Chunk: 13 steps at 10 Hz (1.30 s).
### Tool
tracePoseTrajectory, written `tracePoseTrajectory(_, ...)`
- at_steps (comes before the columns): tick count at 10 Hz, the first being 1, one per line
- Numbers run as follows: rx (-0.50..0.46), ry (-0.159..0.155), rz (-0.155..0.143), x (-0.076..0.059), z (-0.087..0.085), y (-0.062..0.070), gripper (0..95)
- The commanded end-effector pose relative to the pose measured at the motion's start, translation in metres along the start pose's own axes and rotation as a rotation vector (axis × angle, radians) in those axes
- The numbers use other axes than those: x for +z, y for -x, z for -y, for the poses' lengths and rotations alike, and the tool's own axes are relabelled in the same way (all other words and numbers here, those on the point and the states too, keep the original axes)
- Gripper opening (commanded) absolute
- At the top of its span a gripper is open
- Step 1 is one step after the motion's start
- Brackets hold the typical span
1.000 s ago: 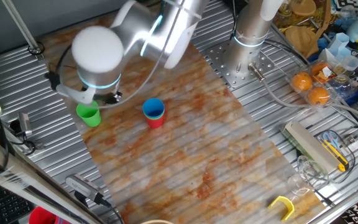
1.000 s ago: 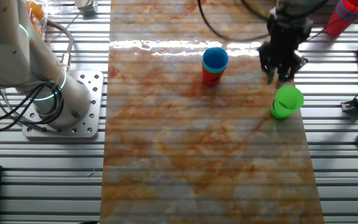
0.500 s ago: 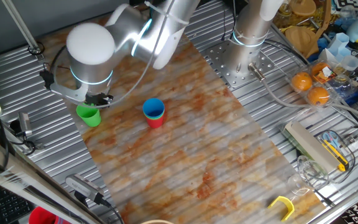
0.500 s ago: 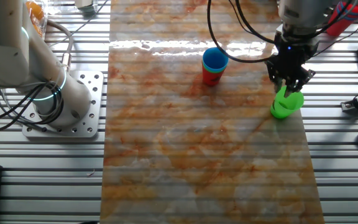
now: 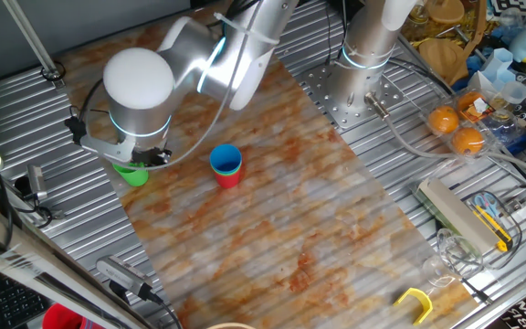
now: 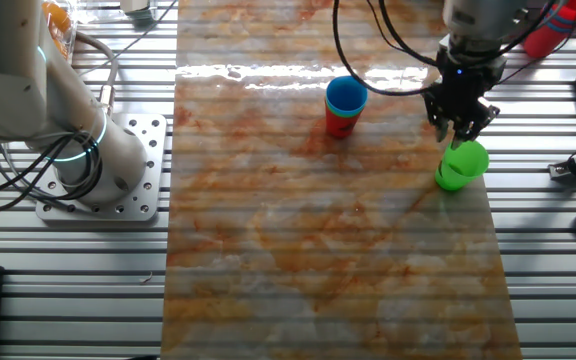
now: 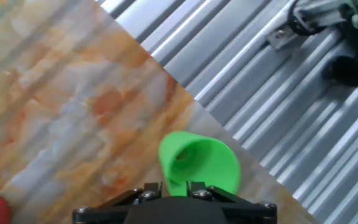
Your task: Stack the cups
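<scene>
Cups of smooth, tapered plastic stand in two spots on the marbled orange mat (image 6: pixel 318 250) covering the ribbed metal worktop (image 6: pixel 78 290): a blue cup (image 6: pixel 346 94) nested in a red cup (image 6: pixel 339 124) left of the end effector (image 6: pixel 460 128), and one bright green cup (image 6: pixel 461 165) just beneath it at the mat's edge. Its dark fingers straddle the green rim; whether they pinch it cannot be told.
</scene>
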<state>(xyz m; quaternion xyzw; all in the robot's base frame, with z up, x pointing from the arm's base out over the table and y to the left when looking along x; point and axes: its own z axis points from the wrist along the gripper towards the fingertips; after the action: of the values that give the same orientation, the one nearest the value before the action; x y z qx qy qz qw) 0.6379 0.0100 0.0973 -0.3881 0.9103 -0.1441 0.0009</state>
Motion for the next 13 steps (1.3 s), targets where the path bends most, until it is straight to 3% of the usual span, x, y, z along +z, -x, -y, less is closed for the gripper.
tracePoseTrajectory(1, -0.014, -0.012, 0.004, 0.002, 0.0, -0.001, 19.0)
tracePoseTrajectory(5, -0.002, -0.03, 0.016, 0.013, 0.003, -0.001, 19.0)
tracePoseTrajectory(6, 0.008, -0.028, 0.019, 0.013, 0.003, -0.001, 0.0)
tracePoseTrajectory(7, 0.012, -0.022, 0.023, 0.011, 0.003, -0.001, 0.0)
tracePoseTrajectory(11, -0.006, -0.023, 0.017, -0.007, -0.001, -0.003, 0.0)
tracePoseTrajectory(13, -0.028, -0.019, 0.013, -0.027, 0.002, -0.011, 0.0)
